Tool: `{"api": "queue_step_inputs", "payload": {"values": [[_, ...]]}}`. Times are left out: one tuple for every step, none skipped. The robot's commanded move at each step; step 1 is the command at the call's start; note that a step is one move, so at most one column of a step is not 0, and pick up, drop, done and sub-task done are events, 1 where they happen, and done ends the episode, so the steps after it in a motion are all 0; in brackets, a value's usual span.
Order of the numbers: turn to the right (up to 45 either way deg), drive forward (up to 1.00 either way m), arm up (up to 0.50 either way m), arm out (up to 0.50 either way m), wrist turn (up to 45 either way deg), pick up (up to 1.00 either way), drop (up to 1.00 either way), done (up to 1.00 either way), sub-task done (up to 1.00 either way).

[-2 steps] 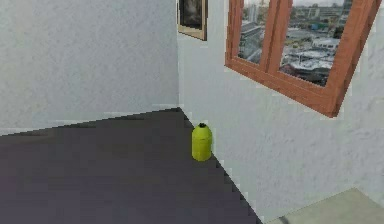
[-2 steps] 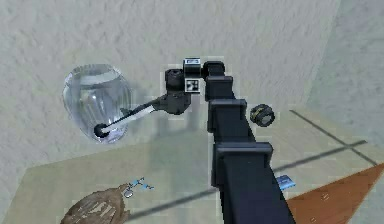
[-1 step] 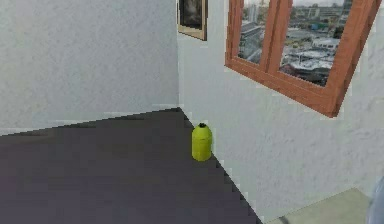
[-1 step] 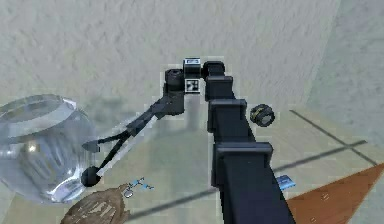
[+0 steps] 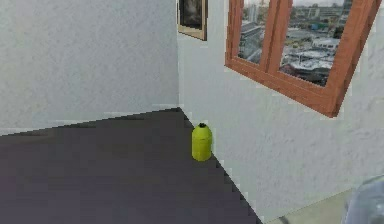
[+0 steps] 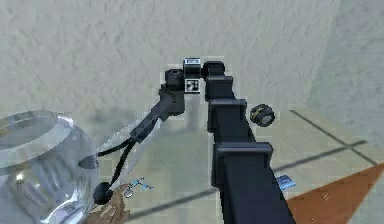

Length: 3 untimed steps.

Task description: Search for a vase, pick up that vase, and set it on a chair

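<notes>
While my arm (image 6: 235, 150) reaches out over pale tiled floor (image 6: 330, 140), white textured walls (image 5: 80, 60) back both views and meet at a corner in the forward view. Dark floor (image 5: 100, 170) runs up to that corner. Wood-framed window (image 5: 300, 50) on the forward view's right wall, city roofs through the glass. Clear round glass vase (image 6: 40, 165) bulks at the arm side view's lower left, rim up; its edge also cuts into the forward view's bottom right corner. It sits right at my end effector (image 6: 108, 186) and overlaps the fingertips, so I cannot tell whether the end effector is grasping it or anything else, nor whether it touches the glass. Framed picture (image 5: 192, 18) hangs near the corner, left of the window. Yellow-green bottle-shaped thing (image 5: 202, 142) stands upright on the dark floor, just beside the right wall, below the picture. Small round dark knob (image 6: 262, 115) sticks out on the arm's right. Two white marker squares (image 6: 192, 76) at the arm's far end.
</notes>
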Motion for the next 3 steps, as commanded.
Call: {"api": "queue_step_inputs", "payload": {"values": [[0.0,0.00,0.00,-0.30,0.0,0.00,0.00,0.00,0.00],[-45.0,0.00,0.00,0.00,0.0,0.00,0.00,0.00,0.00],[-24.0,0.00,0.00,0.00,0.0,0.00,0.00,0.00,0.00]]}}
